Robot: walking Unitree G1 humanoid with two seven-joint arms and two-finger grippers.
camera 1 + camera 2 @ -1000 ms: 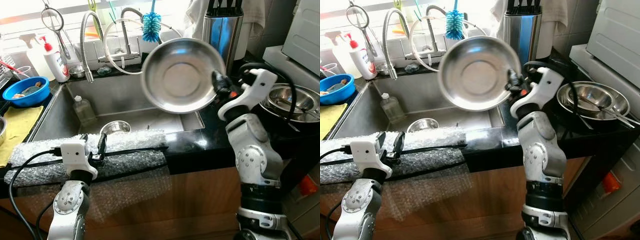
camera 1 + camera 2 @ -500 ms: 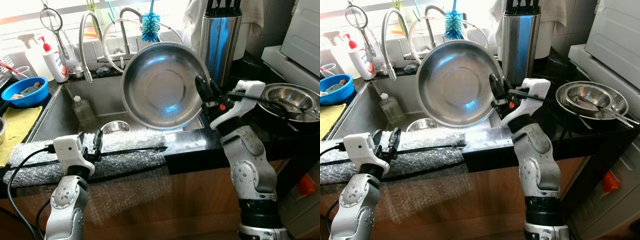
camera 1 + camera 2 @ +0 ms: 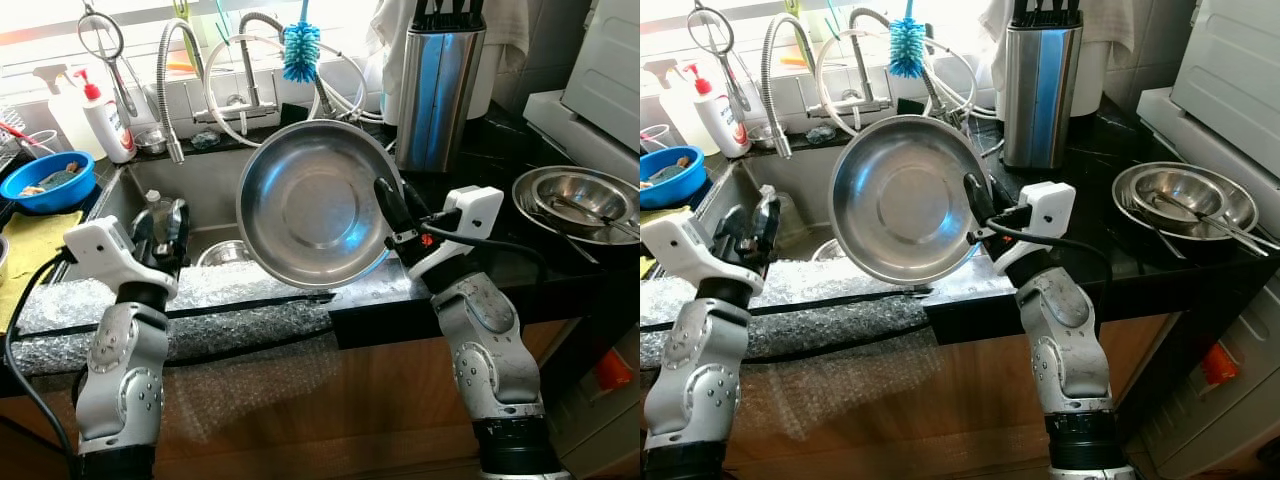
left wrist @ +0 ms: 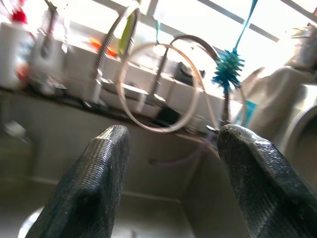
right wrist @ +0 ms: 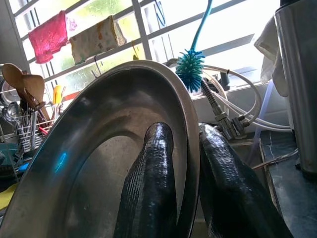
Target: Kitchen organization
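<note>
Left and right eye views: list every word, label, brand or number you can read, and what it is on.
No text can be read.
White pump bottle with the red top: any label is too small and blurred to read.
Spray bottle: no print can be made out.
Knife block: bare metal, no marking.
Steel bowl in the right gripper: unmarked.

The right gripper [image 3: 975,205] pinches the rim of a large steel bowl [image 3: 902,198] between its 2 black fingers [image 3: 971,196], holding it tilted on edge above the front of the sink [image 3: 800,180], its hollow facing the camera. The left gripper [image 3: 752,228], fingers apart, hovers over the sink's left side, above the bubble wrap [image 3: 810,300] along the bench [image 3: 1120,250] edge. On the right of the bench sits a stack of steel bowls [image 3: 1185,198]. A knife block [image 3: 1038,85] stands behind, and a blue brush [image 3: 908,45] hangs by the tap [image 3: 780,70].
</note>
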